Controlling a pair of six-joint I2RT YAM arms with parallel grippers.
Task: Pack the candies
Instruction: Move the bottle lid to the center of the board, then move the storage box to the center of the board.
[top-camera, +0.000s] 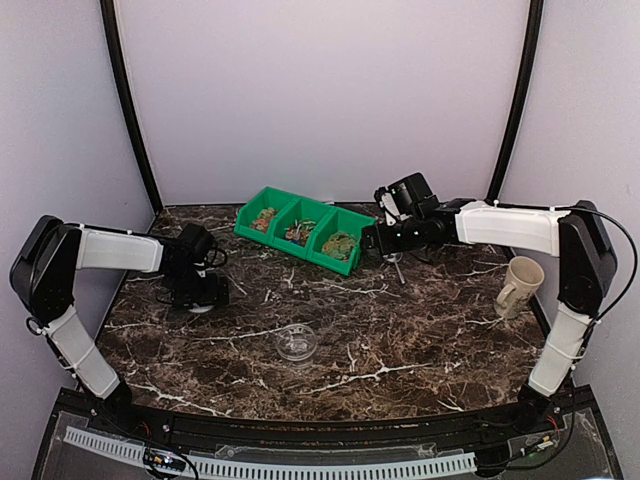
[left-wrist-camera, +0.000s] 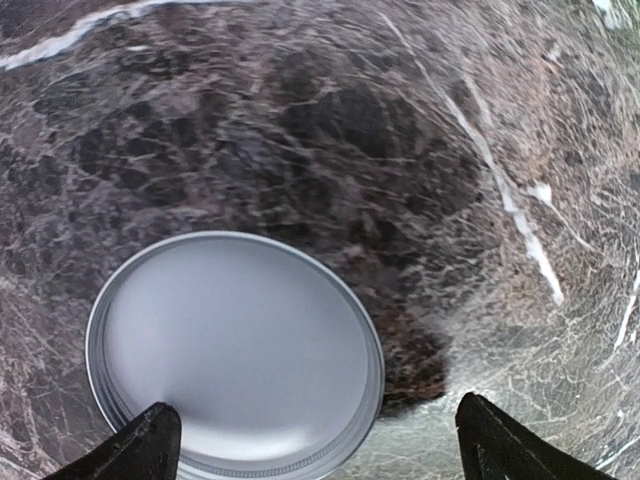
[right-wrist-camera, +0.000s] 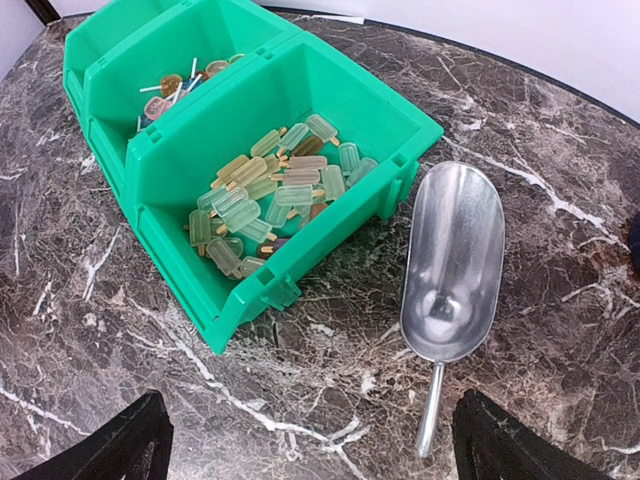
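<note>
Ice-lolly-shaped candies (right-wrist-camera: 265, 200), pale green and orange, fill the end compartment of a green three-compartment plastic bin (right-wrist-camera: 170, 250), a silver metal scoop (right-wrist-camera: 452, 262) just beside it. The right gripper (right-wrist-camera: 310, 405) hovers near the bin, jaws wide, empty; the left gripper (left-wrist-camera: 315, 425), well apart from it, gapes over a flat round whitish lid (left-wrist-camera: 235, 340).

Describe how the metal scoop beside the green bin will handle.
The metal scoop looks rigid and probably light: thin sheet. Its polished, slim handle may slip when gripped. Resting on its curved back, it could rock if pushed.

walls (top-camera: 320, 90): plain pale lilac | table (top-camera: 420, 330): dark veined marble | posts (top-camera: 125, 100): black
</note>
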